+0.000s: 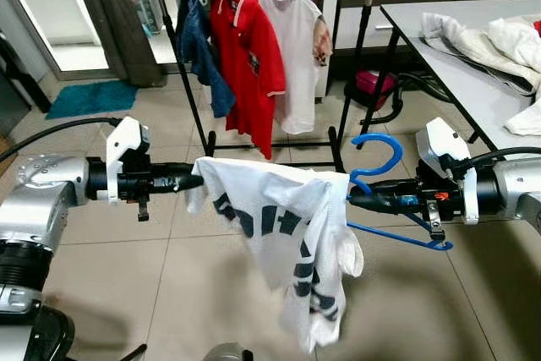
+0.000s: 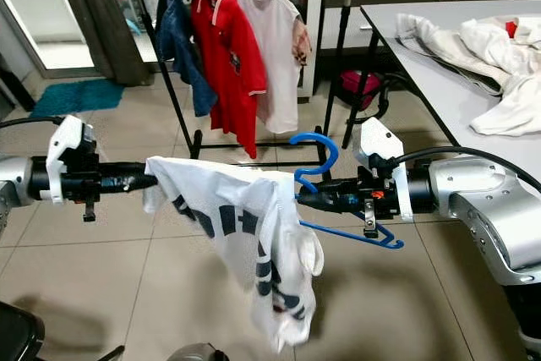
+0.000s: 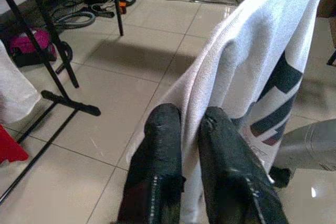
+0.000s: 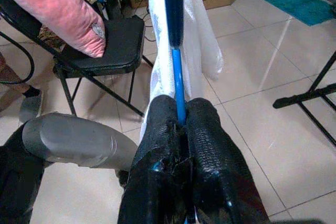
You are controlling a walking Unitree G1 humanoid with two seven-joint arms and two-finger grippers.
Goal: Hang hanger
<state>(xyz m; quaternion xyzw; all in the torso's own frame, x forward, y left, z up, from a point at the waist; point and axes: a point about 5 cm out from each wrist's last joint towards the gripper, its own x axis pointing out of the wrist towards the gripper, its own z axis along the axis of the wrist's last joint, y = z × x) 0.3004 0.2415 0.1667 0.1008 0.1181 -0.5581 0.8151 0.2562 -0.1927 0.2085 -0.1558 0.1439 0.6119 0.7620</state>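
Blue hanger (image 4: 175,35) clenched in right tool (image 4: 181,111); left tool (image 3: 189,121) pinches shirt (image 1: 279,234).

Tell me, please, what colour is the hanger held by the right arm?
The hanger is blue, clearest in the left eye view.

Beige tiled floor (image 1: 169,293), white table (image 1: 456,65) at right, teal mat (image 1: 89,97) by the doorway.
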